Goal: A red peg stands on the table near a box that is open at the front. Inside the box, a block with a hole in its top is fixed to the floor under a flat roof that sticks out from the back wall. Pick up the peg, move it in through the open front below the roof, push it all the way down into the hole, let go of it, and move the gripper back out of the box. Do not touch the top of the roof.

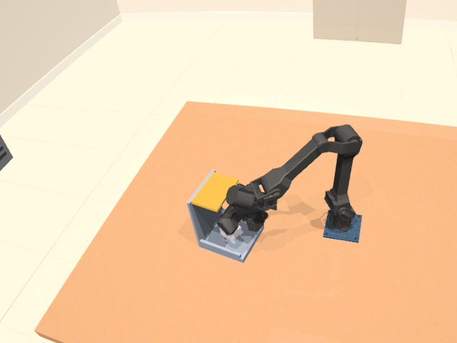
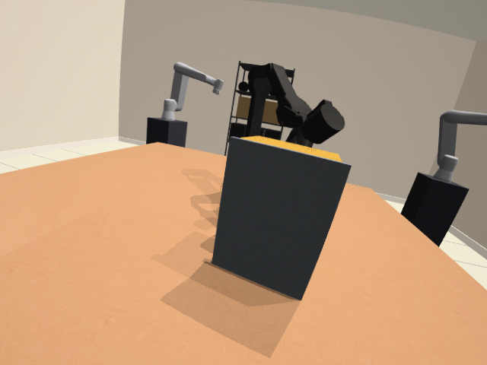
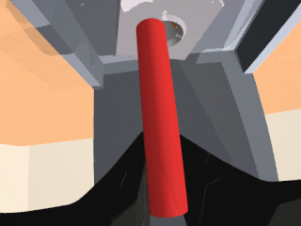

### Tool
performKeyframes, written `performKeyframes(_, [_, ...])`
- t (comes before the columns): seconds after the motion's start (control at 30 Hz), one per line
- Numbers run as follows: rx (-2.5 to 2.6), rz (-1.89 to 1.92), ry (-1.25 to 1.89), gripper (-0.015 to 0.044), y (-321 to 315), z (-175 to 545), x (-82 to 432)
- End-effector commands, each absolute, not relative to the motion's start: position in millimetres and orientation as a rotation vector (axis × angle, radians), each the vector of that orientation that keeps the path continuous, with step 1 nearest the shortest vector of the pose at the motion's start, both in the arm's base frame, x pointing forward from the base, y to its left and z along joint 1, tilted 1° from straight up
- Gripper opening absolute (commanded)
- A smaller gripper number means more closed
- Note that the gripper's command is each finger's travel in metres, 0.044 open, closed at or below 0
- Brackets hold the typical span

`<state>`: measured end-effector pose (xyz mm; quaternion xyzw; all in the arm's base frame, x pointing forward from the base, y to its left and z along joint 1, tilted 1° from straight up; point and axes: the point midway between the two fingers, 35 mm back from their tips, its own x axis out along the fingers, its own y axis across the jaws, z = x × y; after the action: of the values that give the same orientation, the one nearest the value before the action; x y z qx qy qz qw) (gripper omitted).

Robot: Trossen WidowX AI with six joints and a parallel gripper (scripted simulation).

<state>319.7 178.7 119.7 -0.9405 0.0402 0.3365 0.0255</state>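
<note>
My gripper is shut on the red peg. In the wrist view the peg's far end overlaps the pale block, just left of the hole, which shows partly uncovered. The peg is not in the hole. In the top view the hand is inside the open front of the grey box, low over the block, and hides the peg. The yellow roof juts from the back wall. The exterior view shows the box from behind, hiding the fingers, peg and block.
The hand's thick dark cylinder is close to the roof's front edge in the top view; their exact gap cannot be told. Low side walls flank the box floor. The arm's blue base plate is to the right on the table.
</note>
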Motion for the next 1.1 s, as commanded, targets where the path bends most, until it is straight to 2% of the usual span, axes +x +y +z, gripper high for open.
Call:
performKeyframes(0.0, [-2.910, 1.037, 0.116, 0.0000, 180.3, 120.9, 323.1])
performKeyframes(1.07, [-2.910, 1.035, 0.116, 0.0000, 184.1, 121.4, 334.6])
